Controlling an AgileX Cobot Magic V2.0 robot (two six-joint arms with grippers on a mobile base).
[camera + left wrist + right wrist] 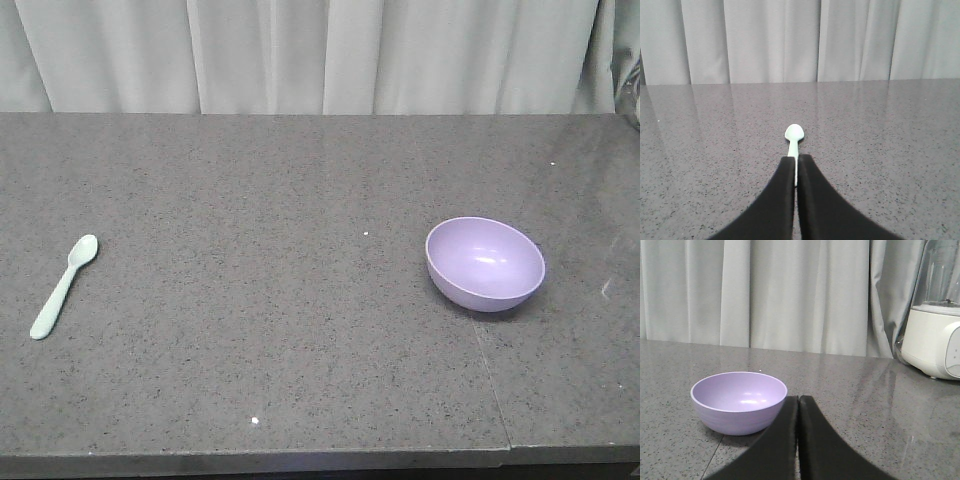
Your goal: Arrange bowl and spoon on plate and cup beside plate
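Speckled grey counter (300,190), bowl (486,263), spoon (64,286)

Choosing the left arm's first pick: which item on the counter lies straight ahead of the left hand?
The mint-green spoon, lined up dead ahead of the left hand, head pointing away. The purple bowl sits before the right hand instead.

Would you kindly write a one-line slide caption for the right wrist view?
Shut right gripper low over a grey speckled countertop, lavender bowl ahead on the left, white appliance far right.
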